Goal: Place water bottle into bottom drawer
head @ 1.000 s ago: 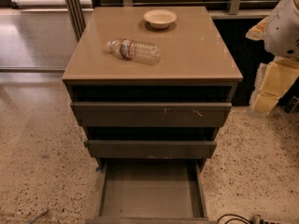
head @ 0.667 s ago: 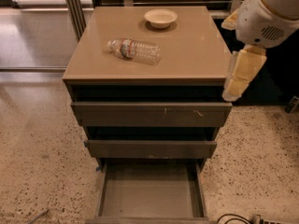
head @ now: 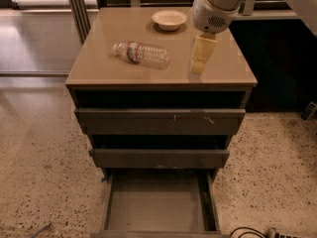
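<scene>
The water bottle (head: 142, 53) lies on its side on the cabinet top (head: 99, 68), cap to the left, label band near the cap. The gripper (head: 198, 66) hangs from the white arm above the right part of the top, to the right of the bottle and apart from it. It holds nothing. The bottom drawer (head: 158, 205) is pulled out at the foot of the cabinet, and its flat floor holds nothing.
A small pale bowl (head: 169, 19) stands at the back of the cabinet top. Two upper drawers (head: 159, 121) sit closed above the open one. A dark cable (head: 245, 232) lies on the speckled floor at bottom right. A metal post (head: 77, 6) stands at back left.
The arm has swung in from the right edge to above the right part of the cabinet top, closer to the bottle. The bottle and drawer have not moved.
</scene>
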`<state>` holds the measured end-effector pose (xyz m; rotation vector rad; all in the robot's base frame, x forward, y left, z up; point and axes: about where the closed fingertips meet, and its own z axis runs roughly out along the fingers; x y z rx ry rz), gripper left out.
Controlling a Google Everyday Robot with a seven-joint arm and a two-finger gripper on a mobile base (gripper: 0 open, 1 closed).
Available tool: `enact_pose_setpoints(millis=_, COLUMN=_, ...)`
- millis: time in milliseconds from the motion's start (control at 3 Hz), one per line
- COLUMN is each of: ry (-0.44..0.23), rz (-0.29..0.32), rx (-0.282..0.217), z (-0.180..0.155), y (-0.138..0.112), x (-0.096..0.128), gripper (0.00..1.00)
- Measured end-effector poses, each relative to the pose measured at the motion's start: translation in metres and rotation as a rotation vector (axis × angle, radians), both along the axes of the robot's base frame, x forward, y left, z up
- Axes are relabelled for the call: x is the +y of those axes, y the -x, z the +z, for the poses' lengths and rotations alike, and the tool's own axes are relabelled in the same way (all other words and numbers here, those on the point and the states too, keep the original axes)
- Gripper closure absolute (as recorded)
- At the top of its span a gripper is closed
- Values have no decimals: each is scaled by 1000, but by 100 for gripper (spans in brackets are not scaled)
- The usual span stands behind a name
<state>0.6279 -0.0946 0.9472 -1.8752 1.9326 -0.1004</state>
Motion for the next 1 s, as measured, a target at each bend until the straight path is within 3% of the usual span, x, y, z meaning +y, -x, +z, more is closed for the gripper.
enact_pose_setpoints(millis=667, ry=3, rz=31, rx=-15, z=-2, y=-14, x=8, gripper=0)
enact_pose_setpoints(millis=1000, ry=-24, rz=105, rx=-43, z=-12, y=-51, x=36, gripper=0)
